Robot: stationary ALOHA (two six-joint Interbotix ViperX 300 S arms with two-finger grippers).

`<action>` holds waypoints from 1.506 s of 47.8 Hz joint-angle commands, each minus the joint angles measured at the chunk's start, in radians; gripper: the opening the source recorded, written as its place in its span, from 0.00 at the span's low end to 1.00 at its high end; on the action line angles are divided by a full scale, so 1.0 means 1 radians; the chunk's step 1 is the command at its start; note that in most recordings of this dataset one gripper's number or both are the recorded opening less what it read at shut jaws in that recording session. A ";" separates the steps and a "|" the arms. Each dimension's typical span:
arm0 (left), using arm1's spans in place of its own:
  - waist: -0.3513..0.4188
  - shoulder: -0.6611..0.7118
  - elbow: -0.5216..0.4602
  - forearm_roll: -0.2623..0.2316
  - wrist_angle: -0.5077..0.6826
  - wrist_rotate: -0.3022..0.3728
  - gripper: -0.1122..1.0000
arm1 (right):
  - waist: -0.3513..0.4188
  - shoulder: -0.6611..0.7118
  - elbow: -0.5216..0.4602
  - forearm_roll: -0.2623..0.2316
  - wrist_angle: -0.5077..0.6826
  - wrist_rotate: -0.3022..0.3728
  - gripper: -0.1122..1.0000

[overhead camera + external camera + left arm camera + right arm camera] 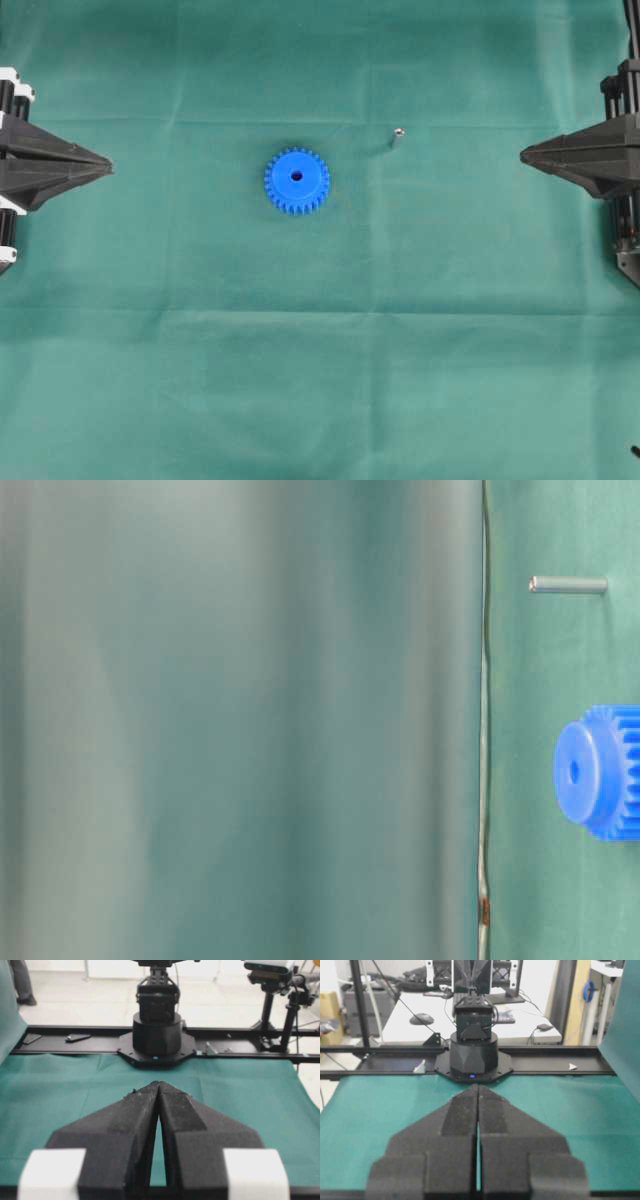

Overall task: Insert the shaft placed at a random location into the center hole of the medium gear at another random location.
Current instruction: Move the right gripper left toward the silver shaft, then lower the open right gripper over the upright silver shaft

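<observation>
Risk: the pin [396,136] is very small and thin. The judgement is that it could slip out of the fingers or tip over on the soft cloth when it is picked up.
Cause: the fingers are big and the pin is tiny, so a grab a little to one side could push it away.
Second risk: the hole [297,176] in the gear [297,181] looks only about as wide as the pin. A tilted pin would likely bump the blue top and not go in, or nudge the gear along.
Gear look: bright blue plastic, round, many little teeth on its rim, a raised round middle with a small dark hole.
Gear place: it lies flat on the green cloth [320,380], near the middle, a bit toward the far edge.
Pin look: silvery grey, short and straight; the table-level view shows it as a plain smooth rod.
Pin place: on the cloth, apart from the gear, toward the right edge. Nothing touches it.
Left gripper [108,166]: by the left edge, fingers pressed together, holding nothing.
Right gripper [523,155]: by the right edge, fingers pressed together, holding nothing.
Task so far: not begun, as the pin stands upright, untouched.
</observation>
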 commanded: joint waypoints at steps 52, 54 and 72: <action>-0.015 0.018 -0.032 0.011 0.028 -0.034 0.10 | -0.272 0.670 -0.069 0.012 -0.143 0.002 0.88; -0.015 0.018 -0.034 0.011 0.029 -0.034 0.10 | -0.278 0.706 -0.074 0.012 -0.161 0.002 0.89; -0.012 0.018 -0.032 0.011 0.058 -0.034 0.10 | -0.310 0.954 -0.143 0.021 -0.262 0.003 0.89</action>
